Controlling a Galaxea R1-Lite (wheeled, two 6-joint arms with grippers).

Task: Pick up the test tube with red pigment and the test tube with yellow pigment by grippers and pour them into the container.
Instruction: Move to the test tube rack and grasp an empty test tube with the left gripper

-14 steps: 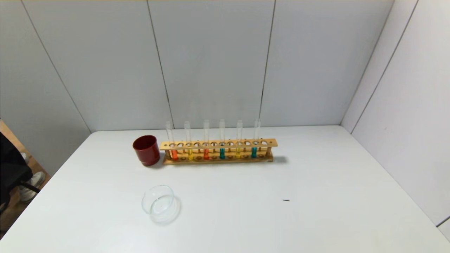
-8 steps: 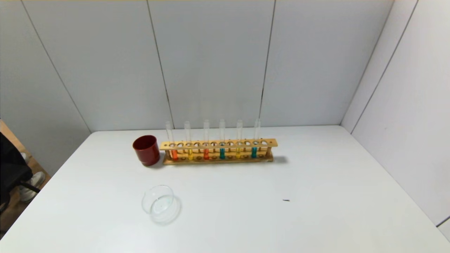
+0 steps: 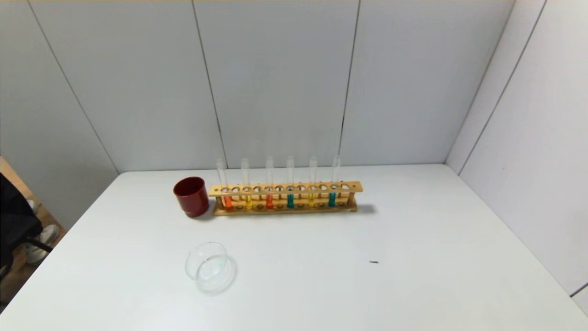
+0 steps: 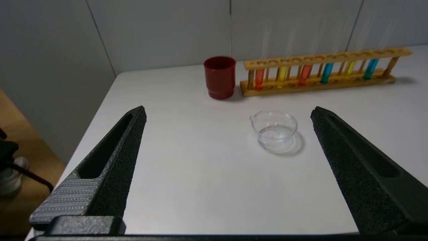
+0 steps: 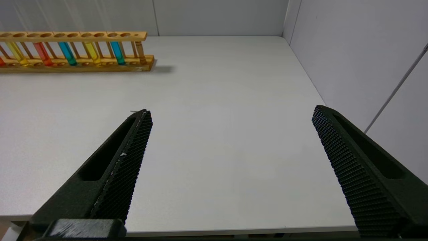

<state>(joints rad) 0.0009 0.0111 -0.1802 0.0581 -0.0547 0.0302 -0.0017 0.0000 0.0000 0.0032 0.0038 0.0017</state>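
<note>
A wooden rack (image 3: 285, 188) at the back of the table holds several upright tubes. Two hold red pigment (image 3: 227, 202) (image 3: 269, 201), two hold yellow pigment (image 3: 248, 202) (image 3: 311, 200), and two hold teal. The clear glass container (image 3: 206, 266) stands empty in front of the rack's left end. My left gripper (image 4: 229, 109) is open and empty over the table's near left edge, with the container (image 4: 274, 130) ahead of it. My right gripper (image 5: 231, 109) is open and empty over the near right edge, far from the rack (image 5: 77, 34). Neither gripper shows in the head view.
A dark red cup (image 3: 191, 196) stands against the rack's left end. A small dark speck (image 3: 374, 262) lies on the white table (image 3: 413, 276). Grey walls close the back and right sides. The table's left edge drops to the floor.
</note>
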